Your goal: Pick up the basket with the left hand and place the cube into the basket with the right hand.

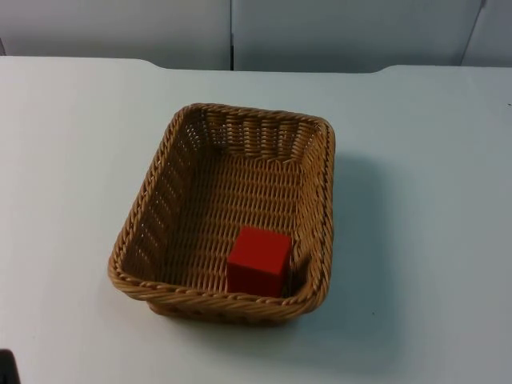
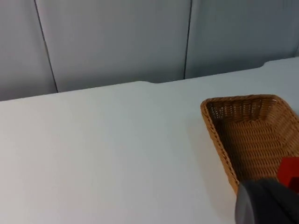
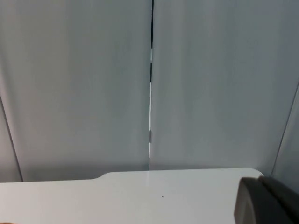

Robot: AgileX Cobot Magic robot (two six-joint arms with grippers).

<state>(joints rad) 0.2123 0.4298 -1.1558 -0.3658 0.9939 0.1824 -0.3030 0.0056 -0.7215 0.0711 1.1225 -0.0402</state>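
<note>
A tan wicker basket [image 1: 256, 112] stands on the white table near its middle. A red cube [image 1: 258, 260] lies inside it, against the near wall and towards the right corner. In the left wrist view the basket [image 2: 243, 99] sits a little way off across bare table, with part of the red cube [image 2: 289, 170] showing inside. My left gripper [image 2: 268, 203] is drawn back from the basket and touches nothing. My right gripper [image 3: 266, 203] is also drawn back, facing the grey wall over the table's far edge, with nothing near it.
The white table [image 1: 64, 200] lies bare all round the basket. The grey partition wall [image 1: 120, 28] closes off the far edge. A small dark shape [image 1: 6, 368] sits at the near left corner of the top view.
</note>
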